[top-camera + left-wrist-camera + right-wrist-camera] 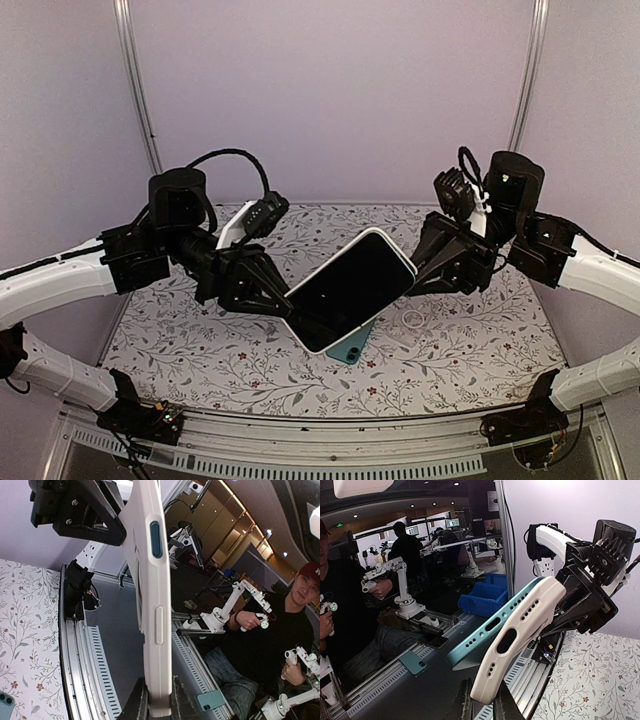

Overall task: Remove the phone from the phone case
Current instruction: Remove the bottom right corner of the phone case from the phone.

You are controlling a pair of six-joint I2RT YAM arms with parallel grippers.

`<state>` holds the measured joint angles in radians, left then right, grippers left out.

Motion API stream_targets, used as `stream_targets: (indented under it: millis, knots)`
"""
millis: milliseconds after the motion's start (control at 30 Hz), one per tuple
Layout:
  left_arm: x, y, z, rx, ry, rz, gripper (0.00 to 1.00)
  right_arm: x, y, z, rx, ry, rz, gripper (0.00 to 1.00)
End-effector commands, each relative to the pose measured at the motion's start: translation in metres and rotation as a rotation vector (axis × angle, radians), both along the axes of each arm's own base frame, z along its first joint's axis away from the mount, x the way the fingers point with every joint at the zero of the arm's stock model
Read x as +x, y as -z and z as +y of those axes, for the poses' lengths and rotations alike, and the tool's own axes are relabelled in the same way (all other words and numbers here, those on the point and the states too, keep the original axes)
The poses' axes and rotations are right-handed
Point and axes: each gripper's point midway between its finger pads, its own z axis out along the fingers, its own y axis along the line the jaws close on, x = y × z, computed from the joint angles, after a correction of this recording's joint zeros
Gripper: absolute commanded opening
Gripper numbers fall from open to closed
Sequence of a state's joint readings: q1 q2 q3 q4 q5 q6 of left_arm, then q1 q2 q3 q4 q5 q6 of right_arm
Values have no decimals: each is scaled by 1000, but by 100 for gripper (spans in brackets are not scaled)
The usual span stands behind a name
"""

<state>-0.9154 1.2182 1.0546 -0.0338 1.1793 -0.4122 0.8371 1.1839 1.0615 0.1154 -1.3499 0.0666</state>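
The phone point(350, 285) shows a black screen. It sits in a white case point(376, 232) held tilted above the table between both grippers. My left gripper point(285, 305) is shut on the case's lower-left end. In the left wrist view the case point(150, 605) stands edge-on between the fingers of that gripper point(157, 700). My right gripper point(415, 275) is shut on the upper-right end. In the right wrist view this gripper point(482, 700) pinches a corner of the white case point(520, 645). There the phone's teal bottom edge point(490, 627) stands lifted away from the case.
A teal phone-shaped item with camera lenses point(352, 350) lies on the flower-patterned table point(200, 350) under the held case. It also shows in the left wrist view point(3, 702). A small white ring point(411, 319) lies to its right. A metal rail point(330, 425) runs along the near edge.
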Motion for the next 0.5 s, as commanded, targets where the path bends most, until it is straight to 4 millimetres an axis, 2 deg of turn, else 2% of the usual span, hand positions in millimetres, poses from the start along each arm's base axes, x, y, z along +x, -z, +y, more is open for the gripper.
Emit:
stream_targets:
  millis: [0,200,467]
  knots:
    - [2,-21,-2,-90,-11,-81,0,6,-7,8,14,71,-6,0]
    - [3,-10,-4,-38,-39,-85,0,32,-11,17,1,270,35,9]
    - [9,-4,-8,-15,-98,-128,0,43,-4,22,-53,326,122,12]
